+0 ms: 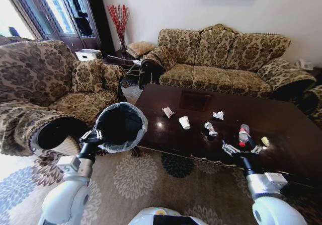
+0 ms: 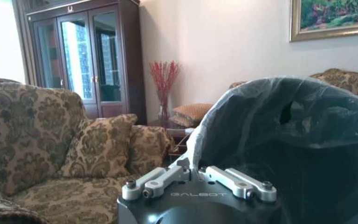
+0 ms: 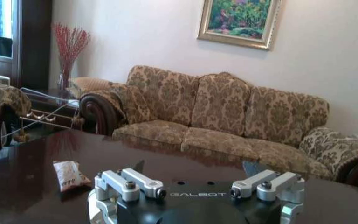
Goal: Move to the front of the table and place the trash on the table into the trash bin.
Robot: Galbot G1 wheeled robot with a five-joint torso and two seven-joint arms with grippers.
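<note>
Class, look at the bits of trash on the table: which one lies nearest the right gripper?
The bottle with the red label. It lies just beyond the right gripper, while the cup and wrapper lie farther off toward the bin.

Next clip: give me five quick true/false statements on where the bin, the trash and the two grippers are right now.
1. The left gripper holds the trash bin by its rim. True.
2. The bin stands on the table. False: it is held up beside the table's left end.
3. The right gripper is open, holding nothing. True.
4. The paper cup is in the bin. False: it lies on the table.
5. The plastic bottle lies on the sofa. False: it is on the table.
</note>
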